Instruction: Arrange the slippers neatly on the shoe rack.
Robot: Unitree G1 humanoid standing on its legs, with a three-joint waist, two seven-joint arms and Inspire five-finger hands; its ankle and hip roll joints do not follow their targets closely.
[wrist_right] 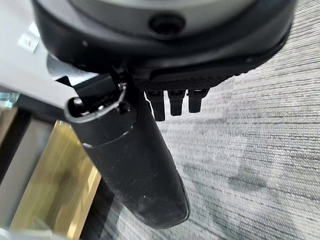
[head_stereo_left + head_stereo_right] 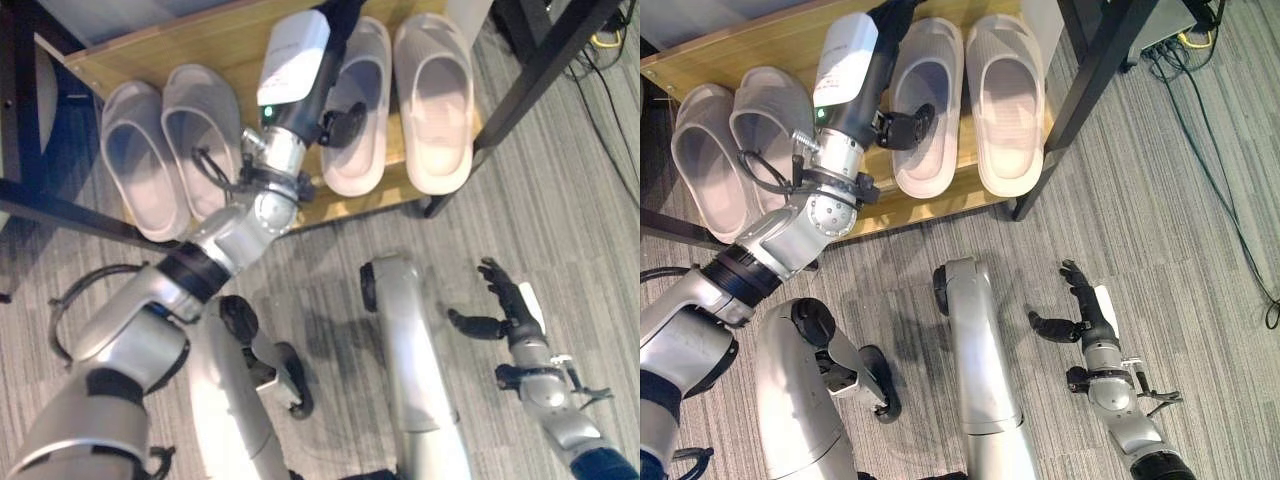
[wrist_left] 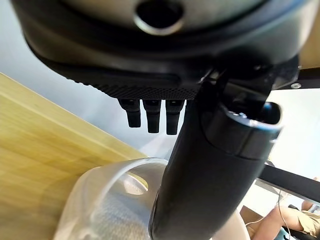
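Rack (image 2: 110, 60): four slippers side by side, a left pair (image 2: 170, 150) and a right pair (image 2: 400, 100). My left hand (image 2: 902, 118) is over the right pair's inner slipper (image 2: 930, 110), fingers straight. My right hand (image 2: 1080, 310) is above carpet (image 2: 1200, 260), fingers spread, holding nothing.
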